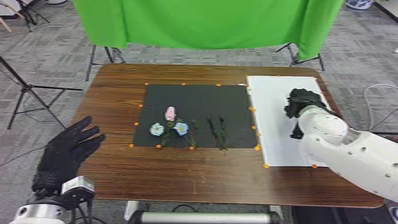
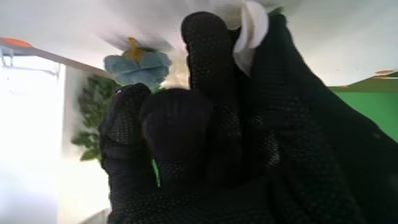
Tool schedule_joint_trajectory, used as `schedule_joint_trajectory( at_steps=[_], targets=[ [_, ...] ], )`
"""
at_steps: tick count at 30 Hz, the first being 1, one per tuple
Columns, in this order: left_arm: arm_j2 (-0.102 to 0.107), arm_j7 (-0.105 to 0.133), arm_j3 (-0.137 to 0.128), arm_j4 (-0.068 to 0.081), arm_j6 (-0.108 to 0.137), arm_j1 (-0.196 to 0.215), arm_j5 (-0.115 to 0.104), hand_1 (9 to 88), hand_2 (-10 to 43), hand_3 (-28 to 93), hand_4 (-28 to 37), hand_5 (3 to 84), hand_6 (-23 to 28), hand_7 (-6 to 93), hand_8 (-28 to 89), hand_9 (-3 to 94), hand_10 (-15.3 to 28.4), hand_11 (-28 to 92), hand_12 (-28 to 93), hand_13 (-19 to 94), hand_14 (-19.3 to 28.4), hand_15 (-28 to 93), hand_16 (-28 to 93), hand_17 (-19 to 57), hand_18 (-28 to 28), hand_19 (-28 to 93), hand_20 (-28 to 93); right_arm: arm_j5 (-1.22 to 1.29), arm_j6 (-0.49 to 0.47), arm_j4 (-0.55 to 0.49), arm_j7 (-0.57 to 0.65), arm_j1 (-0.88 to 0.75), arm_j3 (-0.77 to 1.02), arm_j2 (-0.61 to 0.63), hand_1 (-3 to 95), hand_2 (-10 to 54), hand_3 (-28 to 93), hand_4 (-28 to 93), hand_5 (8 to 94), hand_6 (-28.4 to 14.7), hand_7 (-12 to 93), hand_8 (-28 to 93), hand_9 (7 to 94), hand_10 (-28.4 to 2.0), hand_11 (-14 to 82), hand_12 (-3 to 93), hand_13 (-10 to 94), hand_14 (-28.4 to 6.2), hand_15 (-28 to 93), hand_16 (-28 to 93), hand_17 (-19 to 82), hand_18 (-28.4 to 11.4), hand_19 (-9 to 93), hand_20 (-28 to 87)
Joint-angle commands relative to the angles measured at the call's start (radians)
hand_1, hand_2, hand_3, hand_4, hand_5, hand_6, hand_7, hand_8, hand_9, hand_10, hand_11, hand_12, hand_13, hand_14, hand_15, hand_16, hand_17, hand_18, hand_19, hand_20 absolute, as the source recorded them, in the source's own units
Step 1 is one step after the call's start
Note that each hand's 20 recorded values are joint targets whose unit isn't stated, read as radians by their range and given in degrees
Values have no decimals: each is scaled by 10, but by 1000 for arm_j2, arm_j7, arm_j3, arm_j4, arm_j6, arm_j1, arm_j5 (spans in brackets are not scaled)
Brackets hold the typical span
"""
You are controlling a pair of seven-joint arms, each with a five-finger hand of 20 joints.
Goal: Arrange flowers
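Observation:
Over the white sheet (image 1: pixel 280 145), my right hand (image 1: pixel 305 98) is held low. In the right wrist view my right hand (image 2: pixel 222 135) has its fingers curled round flowers: a blue flower (image 2: pixel 138 69) with an orange centre shows past the fingertips, and a white petal (image 2: pixel 251 32) sticks out between fingers. Their stems are mostly hidden by the glove. On the black mat (image 1: pixel 200 95) lie a pink flower (image 1: pixel 170 113), a pale blue flower (image 1: pixel 157 129), another blue flower (image 1: pixel 181 128) and dark green stems (image 1: pixel 218 131). My left hand (image 1: pixel 67 150) is open beside the table's left edge.
Orange markers line the mat and sheet on the brown wooden table (image 1: pixel 178 175). A green cloth (image 1: pixel 204 25) hangs on stands behind the table. A black tripod (image 1: pixel 28 87) stands at the left.

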Motion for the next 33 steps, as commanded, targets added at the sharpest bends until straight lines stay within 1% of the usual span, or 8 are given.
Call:
schedule_joint_trajectory(
  at_steps=[1,2,10,17,18,19,25,33],
  targets=[
    [-9,2,-2,-6,5,29,-4,246,50,832,-194,375,104,148,-103,342,195,254,86,256,266,482,-100,-93,239,593,-67,-45,35,7,8,59,-32,-29,500,-88,801,-283,812,17,228,-21,899,-75,211,258,753,-60,810,148,341,-211,932,289],
    [-12,0,-3,-5,0,29,-4,246,50,832,-194,375,104,147,-103,342,195,254,85,257,266,483,-100,-93,239,593,-67,-26,76,4,20,121,-106,-29,503,-90,806,-283,817,14,226,-18,902,-76,210,263,754,-59,809,148,341,-212,932,292],
    [-2,-1,-5,-10,5,24,-2,246,50,832,-195,376,104,148,-103,341,196,253,85,256,266,482,-100,-92,239,594,-67,-109,105,-45,-59,172,-77,-161,508,-95,816,-283,837,7,207,-1,917,-86,223,266,766,-61,809,153,344,-215,932,299],
    [-8,-8,-15,-14,2,28,3,245,50,833,-194,375,104,149,-103,341,196,254,86,257,266,483,-100,-92,240,594,-68,-152,71,-122,-151,135,-31,-286,508,-95,819,-283,842,7,200,6,921,-88,226,267,769,-62,809,157,344,-217,932,302],
    [-6,-2,-17,-15,4,34,-1,245,50,833,-194,375,104,149,-103,341,195,254,86,257,266,483,-100,-93,240,595,-67,-168,49,-126,-171,107,-2,-316,508,-95,819,-283,843,6,199,7,922,-88,226,266,769,-62,809,157,344,-217,932,302],
    [-8,-8,-21,-16,3,33,2,245,50,833,-194,375,104,149,-103,341,196,254,86,257,266,484,-100,-93,239,595,-68,-171,37,-133,-181,94,1,-337,508,-95,820,-283,844,5,197,8,922,-88,227,266,769,-62,808,157,344,-216,932,303],
    [-4,-9,-20,-12,-6,20,2,245,49,834,-194,375,104,149,-103,341,196,254,85,257,266,483,-100,-92,239,594,-68,-230,9,-108,-207,70,-51,-441,506,-95,820,-283,846,6,192,12,921,-86,228,266,767,-63,809,159,341,-216,932,302],
    [3,-7,-14,-3,-7,2,-1,245,50,833,-195,375,104,148,-103,341,195,254,85,257,266,483,-100,-93,239,595,-68,-212,2,-58,-187,61,-100,-473,503,-95,821,-283,846,9,189,14,921,-85,228,265,764,-65,807,161,337,-215,932,294]
  ],
)
